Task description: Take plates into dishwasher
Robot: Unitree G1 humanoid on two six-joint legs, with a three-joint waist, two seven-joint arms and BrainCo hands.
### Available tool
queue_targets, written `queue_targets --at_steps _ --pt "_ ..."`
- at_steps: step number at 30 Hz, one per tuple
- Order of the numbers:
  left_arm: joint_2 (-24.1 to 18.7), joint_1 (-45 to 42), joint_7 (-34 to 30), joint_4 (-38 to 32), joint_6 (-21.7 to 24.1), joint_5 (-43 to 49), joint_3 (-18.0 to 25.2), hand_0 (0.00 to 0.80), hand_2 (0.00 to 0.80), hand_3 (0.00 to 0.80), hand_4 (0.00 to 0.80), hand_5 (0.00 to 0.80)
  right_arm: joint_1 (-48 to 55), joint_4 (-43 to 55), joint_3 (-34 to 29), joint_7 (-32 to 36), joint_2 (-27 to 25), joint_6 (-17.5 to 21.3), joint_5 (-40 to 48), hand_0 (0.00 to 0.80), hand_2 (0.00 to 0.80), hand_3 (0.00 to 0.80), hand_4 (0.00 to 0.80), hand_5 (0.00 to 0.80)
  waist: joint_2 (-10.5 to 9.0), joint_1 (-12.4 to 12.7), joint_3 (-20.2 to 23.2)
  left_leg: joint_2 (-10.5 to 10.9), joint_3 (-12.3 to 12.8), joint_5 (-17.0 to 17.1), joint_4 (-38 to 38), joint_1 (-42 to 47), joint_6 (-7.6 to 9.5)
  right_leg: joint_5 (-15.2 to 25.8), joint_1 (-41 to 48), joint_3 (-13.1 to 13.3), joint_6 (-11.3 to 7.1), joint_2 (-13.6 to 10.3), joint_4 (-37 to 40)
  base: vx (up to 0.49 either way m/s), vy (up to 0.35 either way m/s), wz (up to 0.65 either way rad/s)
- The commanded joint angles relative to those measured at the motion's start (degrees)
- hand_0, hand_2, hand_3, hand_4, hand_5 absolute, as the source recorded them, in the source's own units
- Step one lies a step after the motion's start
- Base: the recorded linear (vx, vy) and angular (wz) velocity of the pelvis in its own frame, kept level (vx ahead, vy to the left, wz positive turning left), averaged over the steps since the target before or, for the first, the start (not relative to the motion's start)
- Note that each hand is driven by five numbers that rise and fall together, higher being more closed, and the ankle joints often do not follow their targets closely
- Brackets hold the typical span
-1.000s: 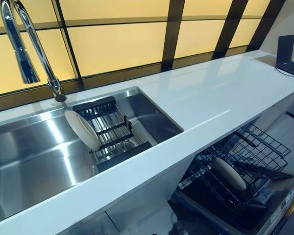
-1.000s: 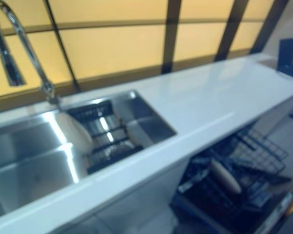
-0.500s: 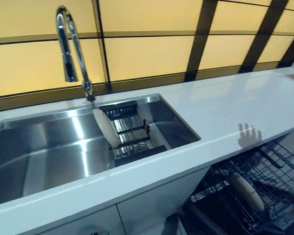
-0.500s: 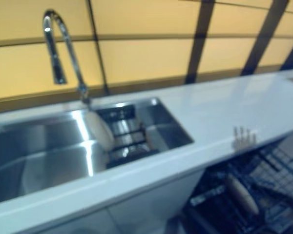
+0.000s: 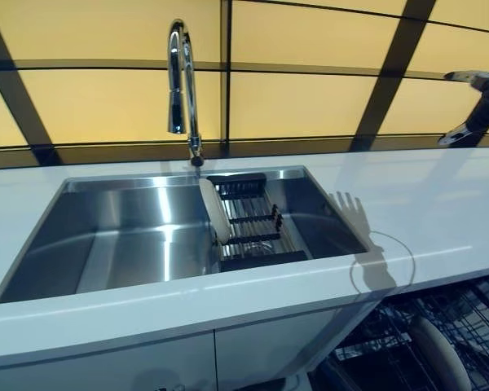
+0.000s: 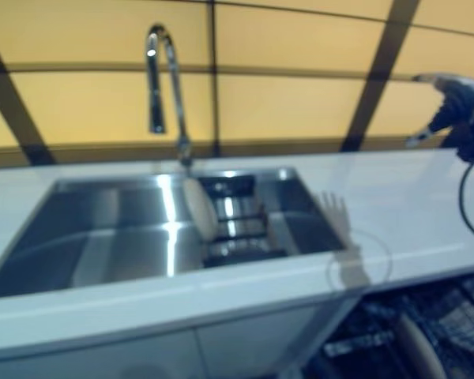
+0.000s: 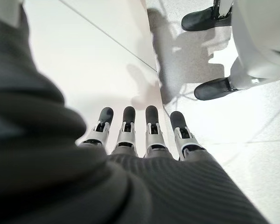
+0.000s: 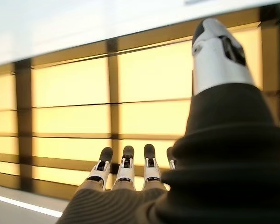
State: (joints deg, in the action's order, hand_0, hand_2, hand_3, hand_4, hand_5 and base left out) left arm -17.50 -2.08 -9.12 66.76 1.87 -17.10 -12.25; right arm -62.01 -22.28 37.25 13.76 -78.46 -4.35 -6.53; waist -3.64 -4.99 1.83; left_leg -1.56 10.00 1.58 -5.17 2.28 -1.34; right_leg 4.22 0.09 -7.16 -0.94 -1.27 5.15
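Below yellow wall panels, white counter, steel sink, racked plate, right hand raised, fingers straight, empty.

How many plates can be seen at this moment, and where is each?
2. One plate stands on edge in the sink's drying rack; the other plate sits in the dishwasher rack at lower right. More could be hidden beyond the frame edge.
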Motion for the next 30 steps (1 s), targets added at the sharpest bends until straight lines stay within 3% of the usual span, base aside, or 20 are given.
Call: queue_targets --at_steps 1,7,11,19,30 --pt "-2.47 0.97 -0.65 0.41 1.82 -1.49 -1.0 0.0 0.0 0.0 0.0 0.0 -10.61 0.11 3.52 -4.16 0.88 4.0 -8.32 0.0 0.0 0.0 0.0 0.0 -2.02 2.5 -1.48 1.96 -1.85 -1.9 0.17 -0.63 1.34 -3.47 2.28 0.71 -2.48 2.93 -0.15 0.05 0.041 0.26" --pt "-2.55 0.5 -0.11 0.05 1.99 -1.91 -0.68 0.0 0.0 0.0 0.0 0.0 -13.19 3.02 8.77 -5.41 1.4 10.95 -16.7 0.0 0.0 0.0 0.0 0.0 -2.13 3.69 -2.33 2.44 -3.12 -1.67 0.17 -1.41 1.68 -3.47 2.0 -0.41 -2.64 2.52 -0.15 0.055 0.028 0.19" --pt "-2.96 0.2 -0.3 0.01 1.62 -2.01 -0.34 0.0 0.0 0.0 0.0 0.0 -14.36 3.67 12.02 -5.88 1.06 12.0 -18.84 0.0 0.0 0.0 0.0 0.0 -2.31 4.29 -3.28 2.55 -3.79 -1.19 0.17 -2.36 1.69 -3.3 1.41 -0.98 -2.61 2.42 -0.15 0.057 0.005 0.15" --pt "-4.02 2.2 -1.42 -1.25 2.81 -6.03 -1.16 0.0 0.0 0.0 0.0 0.0 -16.25 1.04 13.66 -9.61 4.37 8.87 -23.07 0.0 0.0 0.0 0.0 0.0 -1.48 4.89 -8.36 2.9 -5.49 0.5 0.17 -6.53 1.61 -2.46 -2.02 -1.53 -2.32 2.43 -0.15 -0.014 0.0 0.16" --pt "-4.54 3.94 -2.91 -3.6 4.01 -13.46 -2.18 0.0 0.0 0.0 0.0 0.0 -26.9 -1.68 21.95 -12.23 7.56 5.86 -23.51 0.0 0.0 0.0 0.0 0.0 -0.66 5.67 -13.3 3.2 -7.13 1.96 0.17 -10.29 1.58 -1.91 -5.24 -2.86 -1.92 2.17 -0.32 -0.026 0.015 0.11"
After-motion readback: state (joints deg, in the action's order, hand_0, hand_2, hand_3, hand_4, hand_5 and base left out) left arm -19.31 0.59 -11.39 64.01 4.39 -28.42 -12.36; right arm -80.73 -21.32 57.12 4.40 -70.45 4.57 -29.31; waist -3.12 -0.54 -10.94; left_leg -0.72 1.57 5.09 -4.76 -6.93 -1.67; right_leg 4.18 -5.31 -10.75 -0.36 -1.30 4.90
